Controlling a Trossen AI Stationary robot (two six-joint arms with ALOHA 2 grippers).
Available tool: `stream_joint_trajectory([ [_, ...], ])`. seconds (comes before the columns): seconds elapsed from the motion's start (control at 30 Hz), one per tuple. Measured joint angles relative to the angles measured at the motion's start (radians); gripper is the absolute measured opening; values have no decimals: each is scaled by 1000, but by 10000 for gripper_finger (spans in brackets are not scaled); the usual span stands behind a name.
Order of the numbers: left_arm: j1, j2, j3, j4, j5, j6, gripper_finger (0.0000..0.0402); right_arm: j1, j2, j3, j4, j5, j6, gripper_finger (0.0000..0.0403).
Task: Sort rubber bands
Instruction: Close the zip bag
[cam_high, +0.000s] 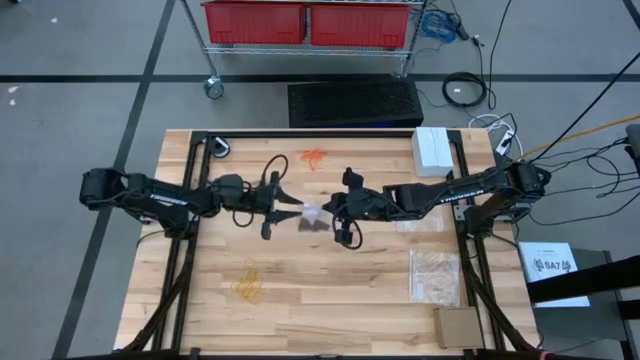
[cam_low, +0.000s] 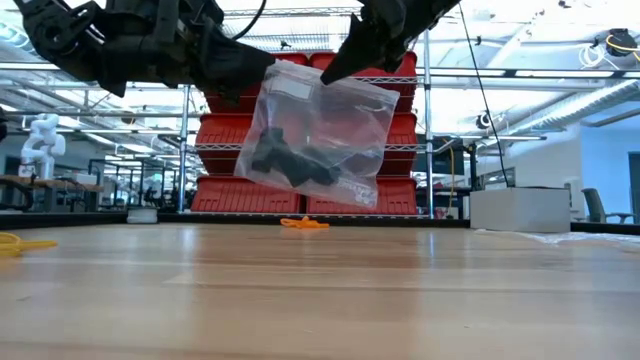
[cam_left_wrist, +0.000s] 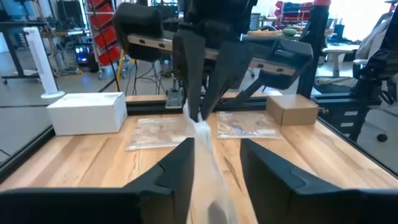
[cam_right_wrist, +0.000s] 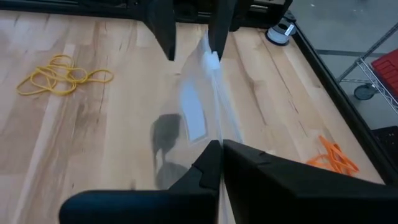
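At the high view's centre, the right claw (cam_high: 322, 214) is clamped on a clear bag (cam_low: 315, 135) of black rubber bands (cam_low: 290, 160), lifted off the bench (cam_high: 330, 300). The left claw (cam_high: 290, 211) straddles the bag's edge, fingers apart. Orange bands (cam_high: 314, 157) lie upper centre, yellow bands (cam_high: 248, 284) lower left.

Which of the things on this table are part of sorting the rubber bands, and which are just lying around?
Part of the job:
- orange rubber bands
- yellow rubber bands
- clear bag holding black bands, pinched by the right gripper, the left gripper around its other edge

Lying about:
- white box
- cardboard box
- two flat bags
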Motion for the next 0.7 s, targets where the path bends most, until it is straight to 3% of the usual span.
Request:
stream_joint_trajectory([
  [0.3,1,0,0,22,-1,2,13,1,0,0,-2,-3,4,0],
  [0.5,1,0,0,24,-7,10,6,1,0,0,-2,-3,25,8],
  [0.7,1,0,0,20,-7,10,4,0,-4,60,-7,-3,60,58],
])
